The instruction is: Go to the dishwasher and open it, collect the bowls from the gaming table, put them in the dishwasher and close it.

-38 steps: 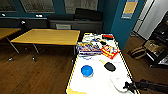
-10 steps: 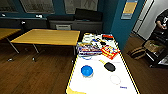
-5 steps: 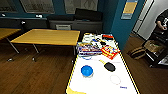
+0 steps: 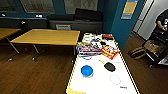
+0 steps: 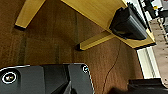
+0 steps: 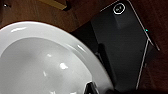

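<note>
Gaming table [image 4: 125,75]: a white top with yellow edging, standing straight ahead of the robot in the head view and running away from it toward the blue wall
Blue bowl [image 4: 87,70]: sitting upright on the near part of the gaming table, toward its left edge, with bare white top all around it
Things beside the blue bowl: a dark oval object [image 4: 109,66] is lying to its right, well apart from it, and a thin ring [image 4: 115,79] is lying nearer the front right
Game boxes [image 4: 88,48]: lying in a colourful heap across the far half of the table, beyond the blue bowl, with a red box [image 4: 110,51] at the heap's right side
White bowl [image 6: 40,65]: showing large and glossy in the right wrist view, hollow side facing the camera, lying right against the wrist, above a dark wooden floor
Right gripper: I cannot tell how it is standing, nor whether it is gripping the white bowl
Left gripper: I cannot tell its state; the left wrist view is looking at brown floor [image 5: 50,37] and a wooden table [image 5: 100,15]
Wooden tables [image 4: 47,37]: standing to the left of the gaming table
Person [image 4: 163,21]: standing at the far right edge
</note>
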Available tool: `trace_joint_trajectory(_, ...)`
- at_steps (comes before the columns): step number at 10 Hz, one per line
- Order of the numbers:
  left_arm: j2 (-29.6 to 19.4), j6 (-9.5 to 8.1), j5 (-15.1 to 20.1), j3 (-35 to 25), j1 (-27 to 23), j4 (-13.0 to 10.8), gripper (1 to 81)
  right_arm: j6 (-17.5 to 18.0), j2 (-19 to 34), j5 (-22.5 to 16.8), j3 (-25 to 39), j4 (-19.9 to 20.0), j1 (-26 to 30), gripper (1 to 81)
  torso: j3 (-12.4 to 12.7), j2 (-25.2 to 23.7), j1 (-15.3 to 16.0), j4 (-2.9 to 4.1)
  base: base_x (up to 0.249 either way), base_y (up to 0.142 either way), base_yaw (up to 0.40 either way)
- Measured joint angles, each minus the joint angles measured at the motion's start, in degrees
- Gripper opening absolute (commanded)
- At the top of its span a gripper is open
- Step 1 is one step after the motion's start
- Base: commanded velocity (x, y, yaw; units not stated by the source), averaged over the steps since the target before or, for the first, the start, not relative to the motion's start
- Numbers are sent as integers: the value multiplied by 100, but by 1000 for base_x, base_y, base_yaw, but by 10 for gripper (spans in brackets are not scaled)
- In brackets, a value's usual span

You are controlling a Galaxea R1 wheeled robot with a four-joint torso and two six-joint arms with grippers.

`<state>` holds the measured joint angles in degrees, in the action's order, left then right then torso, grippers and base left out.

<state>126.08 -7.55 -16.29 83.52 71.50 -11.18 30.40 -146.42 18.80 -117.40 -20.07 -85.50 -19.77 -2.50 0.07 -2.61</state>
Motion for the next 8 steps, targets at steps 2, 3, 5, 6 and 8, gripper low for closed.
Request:
trace_joint_trajectory(2,-195,-17,367,-356,-499,190,811,-23,-193,-234,-208,-13,50,10,0,0,0,0,0,0,0)
trace_joint_trajectory(3,-210,-17,549,-472,-750,324,811,-34,-283,-361,-230,-20,113,10,0,0,0,0,0,0,0)
trace_joint_trajectory(5,-258,-22,976,-533,-1084,617,811,-39,-400,-544,-273,-51,218,10,0,0,2,0,0,0,0)
trace_joint_trajectory(6,-260,-26,1147,-551,-1226,763,811,-39,-422,-605,-302,-60,246,10,0,0,2,0,0,0,0)
trace_joint_trajectory(8,-258,-39,1398,-573,-1543,995,811,-39,-514,-841,-433,-63,345,10,0,0,2,0,0,0,0)
